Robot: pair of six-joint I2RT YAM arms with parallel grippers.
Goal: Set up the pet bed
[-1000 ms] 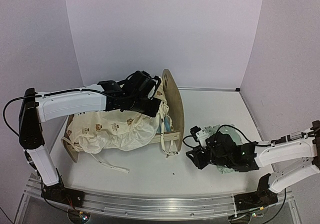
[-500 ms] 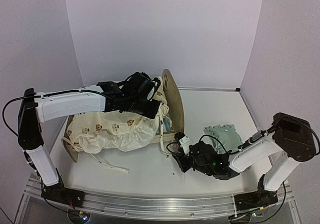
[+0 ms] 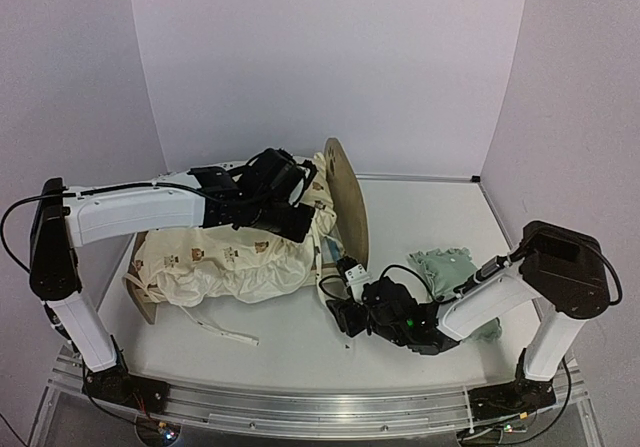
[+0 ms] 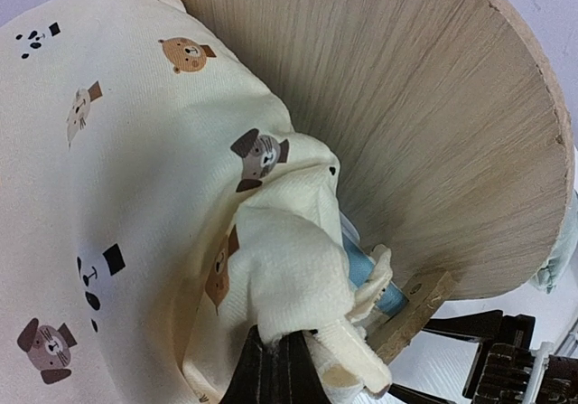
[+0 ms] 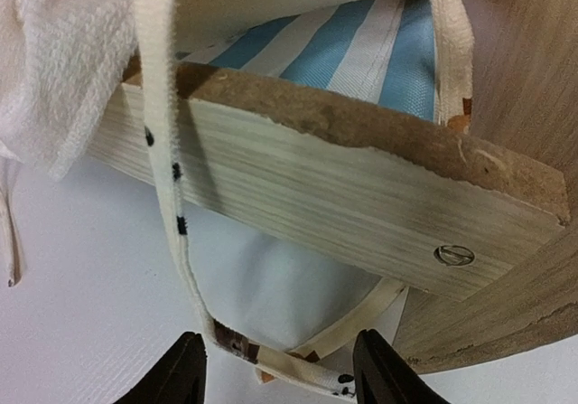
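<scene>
Pet bed (image 3: 350,207), white table (image 3: 430,217), lilac walls (image 3: 330,57)

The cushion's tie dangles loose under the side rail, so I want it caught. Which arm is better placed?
Right: the right hand, open, straddles the tie under the side rail; the left hand is shut on the cushion.

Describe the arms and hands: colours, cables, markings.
The left arm and right arm have white shells with black joints. The left hand and right hand are black, two dark fingers each. Black cables loop beside both arms; a small white module sits behind the right hand. No legible markings.
</scene>
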